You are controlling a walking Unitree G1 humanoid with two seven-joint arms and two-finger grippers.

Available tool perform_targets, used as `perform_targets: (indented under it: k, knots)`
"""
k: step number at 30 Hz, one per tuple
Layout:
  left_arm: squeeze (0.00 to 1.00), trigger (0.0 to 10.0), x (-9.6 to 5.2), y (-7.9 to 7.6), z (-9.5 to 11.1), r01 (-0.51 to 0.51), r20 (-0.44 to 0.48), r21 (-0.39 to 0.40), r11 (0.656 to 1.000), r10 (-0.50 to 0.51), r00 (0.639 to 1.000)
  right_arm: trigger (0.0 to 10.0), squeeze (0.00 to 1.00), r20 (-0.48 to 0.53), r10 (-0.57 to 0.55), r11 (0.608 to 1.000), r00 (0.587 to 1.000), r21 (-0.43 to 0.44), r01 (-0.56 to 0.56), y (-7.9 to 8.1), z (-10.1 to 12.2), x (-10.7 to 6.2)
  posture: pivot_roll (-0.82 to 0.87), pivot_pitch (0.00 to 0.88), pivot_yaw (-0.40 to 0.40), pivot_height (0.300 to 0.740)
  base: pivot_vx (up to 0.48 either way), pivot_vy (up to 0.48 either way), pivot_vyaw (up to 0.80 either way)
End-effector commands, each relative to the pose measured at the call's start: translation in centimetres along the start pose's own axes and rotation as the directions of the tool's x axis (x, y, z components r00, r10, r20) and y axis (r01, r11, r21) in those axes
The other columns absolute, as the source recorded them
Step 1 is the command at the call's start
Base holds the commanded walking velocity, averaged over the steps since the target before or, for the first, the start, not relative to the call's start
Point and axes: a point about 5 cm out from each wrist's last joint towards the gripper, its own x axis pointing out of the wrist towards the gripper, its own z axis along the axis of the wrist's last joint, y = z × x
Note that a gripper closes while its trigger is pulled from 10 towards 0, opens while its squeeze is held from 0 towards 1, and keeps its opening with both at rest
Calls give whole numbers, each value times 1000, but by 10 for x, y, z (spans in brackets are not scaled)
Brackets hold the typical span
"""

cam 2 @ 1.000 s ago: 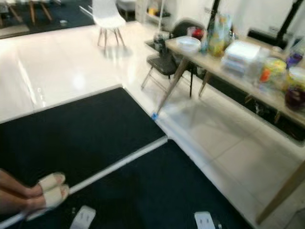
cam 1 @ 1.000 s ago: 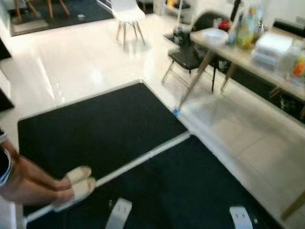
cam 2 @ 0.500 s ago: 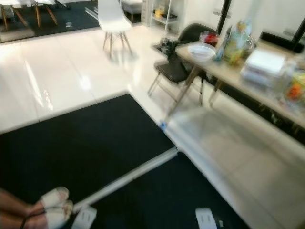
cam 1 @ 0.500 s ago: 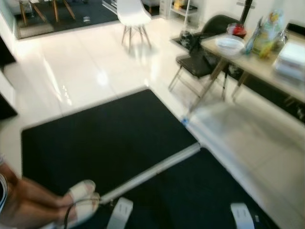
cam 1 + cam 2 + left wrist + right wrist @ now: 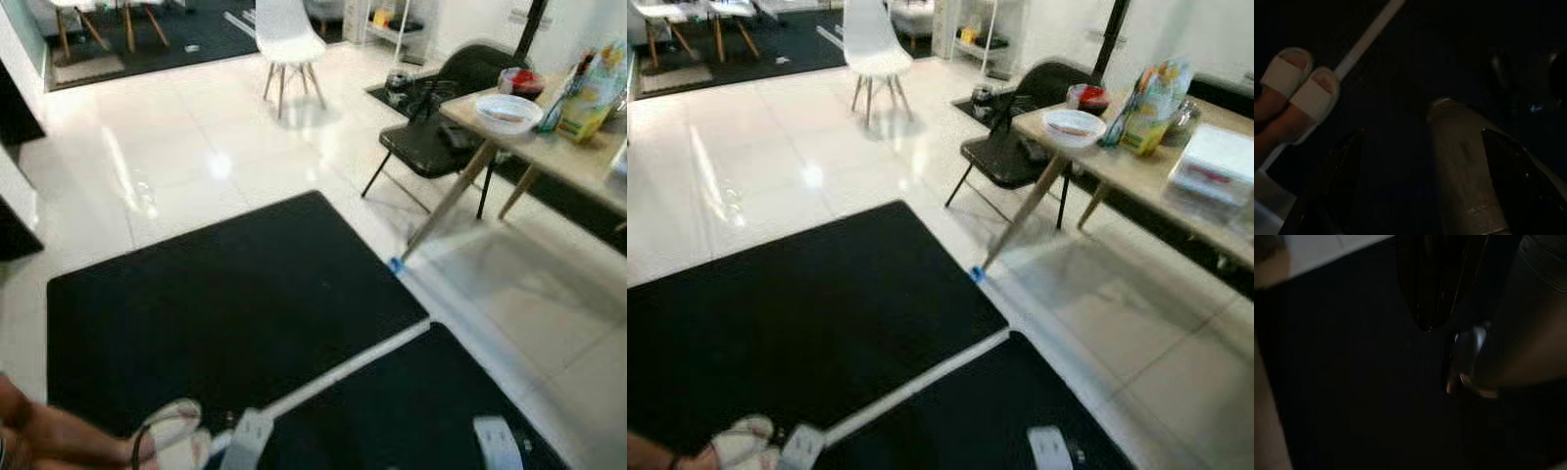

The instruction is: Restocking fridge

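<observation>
Walking over black mats (image 5: 235, 313), desk (image 5: 1215, 211) now farther right (fridge unseen); left end effector (image 5: 1420, 181) released, right's state indeterminable.

Black mats (image 5: 225, 304) on glossy white floor (image 5: 196, 147), white strip (image 5: 343, 367) between them. White chair (image 5: 287, 39) far off, black folding chair (image 5: 431, 147) beside desk (image 5: 578, 166). Person's slippered feet (image 5: 1298, 88) on near mat edge.

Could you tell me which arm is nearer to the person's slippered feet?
Left. The left arm is right beside the slippers; the right arm is across the mat.
</observation>
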Motion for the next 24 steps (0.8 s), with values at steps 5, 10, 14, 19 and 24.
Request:
perform_targets:
  k: [5,10,14,19,24]
  knots:
    - [0,10000,-1,-1,-7,1,-25,-5,1000,-1,1000,10000,0,-3,-42,998,999,46,42,-1,-3,0,-40,0,-25,740,302,0,0]
    - [0,10000,-1,-1,-7,0,-25,-4,1000,0,1000,10000,0,-12,-44,998,999,41,44,-2,-4,0,-37,0,-24,740,305,0,-640]
    - [0,10000,-1,0,-6,-1,-24,-5,1000,1,1000,10000,0,-15,-43,998,999,43,44,-1,-5,0,-35,0,-27,740,307,0,-800]
    - [0,10000,-1,-1,-7,0,-25,-7,1000,0,1000,10000,0,-16,-42,998,999,46,43,0,-5,0,-36,0,-26,740,306,0,-800]
    - [0,10000,-1,0,-7,1,-27,-7,1000,-1,1000,10000,0,-16,-43,998,999,48,44,0,-6,0,-34,0,-25,740,304,0,-800]
